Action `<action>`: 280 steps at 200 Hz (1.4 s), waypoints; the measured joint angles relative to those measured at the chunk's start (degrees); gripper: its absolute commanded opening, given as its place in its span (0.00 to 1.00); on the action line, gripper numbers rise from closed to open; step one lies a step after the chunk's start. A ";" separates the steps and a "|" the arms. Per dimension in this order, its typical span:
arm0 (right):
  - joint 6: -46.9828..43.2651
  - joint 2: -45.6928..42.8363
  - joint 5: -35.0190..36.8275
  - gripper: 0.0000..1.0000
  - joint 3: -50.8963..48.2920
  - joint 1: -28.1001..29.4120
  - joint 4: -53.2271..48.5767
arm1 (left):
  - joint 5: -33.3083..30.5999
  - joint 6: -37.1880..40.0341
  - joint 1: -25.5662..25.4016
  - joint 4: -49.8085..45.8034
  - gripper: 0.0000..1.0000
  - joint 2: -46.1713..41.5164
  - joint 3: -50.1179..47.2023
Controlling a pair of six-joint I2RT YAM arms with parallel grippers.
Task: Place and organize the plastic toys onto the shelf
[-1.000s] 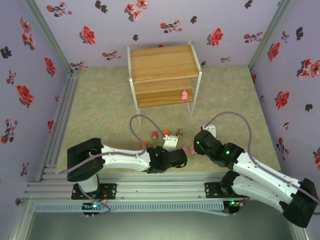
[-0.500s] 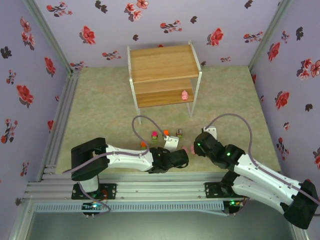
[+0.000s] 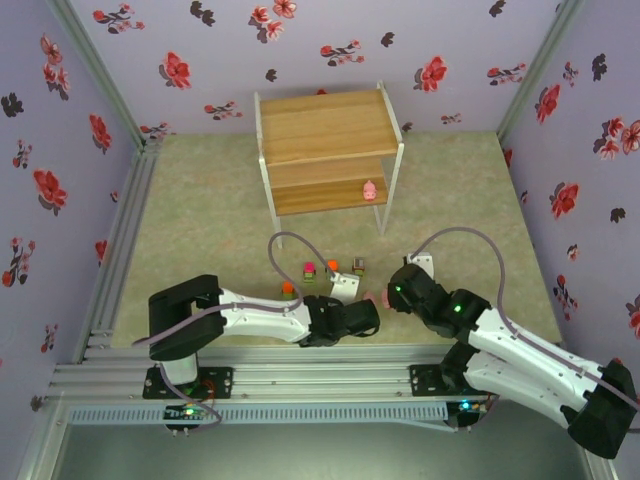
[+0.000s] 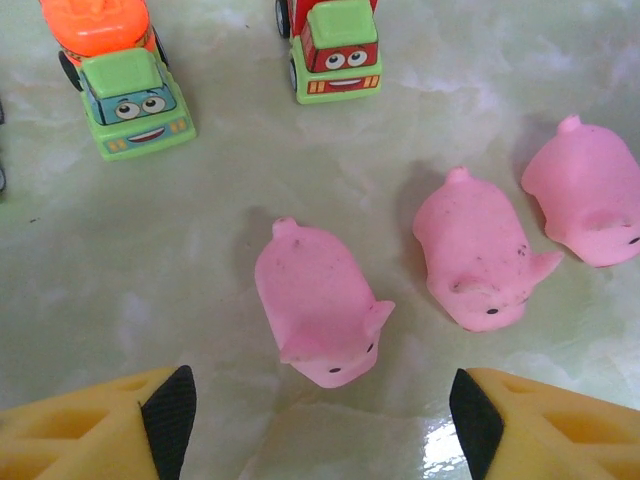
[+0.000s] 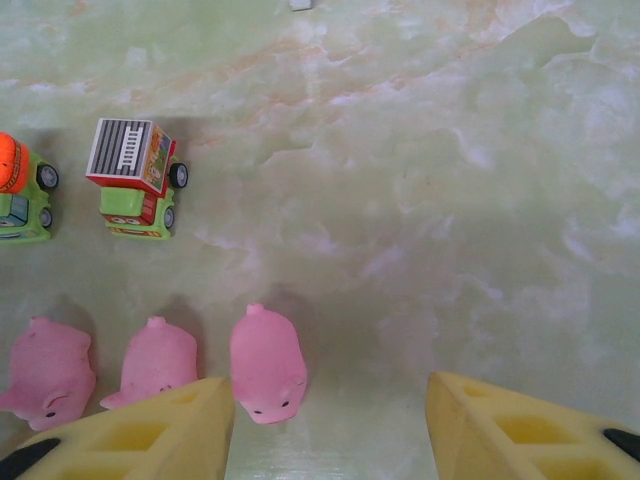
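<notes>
The left gripper [image 4: 320, 425] hangs with its jaws apart. Its yellow fingers, tipped with black pads [image 4: 172, 420], stand on either side of a smooth, rounded pink pig [image 4: 318, 305] without touching it. The pig lies on a glossy, pale green marbled tabletop [image 4: 200, 250], snout toward the fingers. A middle pig [image 4: 478, 258] and an end pig [image 4: 588, 205], equally soft-edged and faintly scuffed, sit in a slanting row beside it, near one another but apart. Beyond them stand two blocky plastic trucks with painted eyes, an orange-topped truck [image 4: 120, 85] and a red-cabbed truck [image 4: 335, 50], both on lime-green bases.

The right gripper [image 5: 330, 430] is also spread wide and holds nothing. The end pig lies just beside its left finger.

Farther back stands the shelf [image 3: 325, 130], made of light wooden boards on a thin white frame. A fourth pig [image 3: 370, 190] sits at the right end of its lower board.
</notes>
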 measured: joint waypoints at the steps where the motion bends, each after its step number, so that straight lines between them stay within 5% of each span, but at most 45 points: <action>1: 0.00 0.00 0.00 0.54 0.00 0.00 0.00 | 0.07 0.00 0.00 -0.02 0.70 0.07 0.02; 280: 0.00 -0.48 -0.66 0.54 0.00 0.00 0.00 | 0.09 -1.68 2.32 -2.71 0.59 6.12 4.37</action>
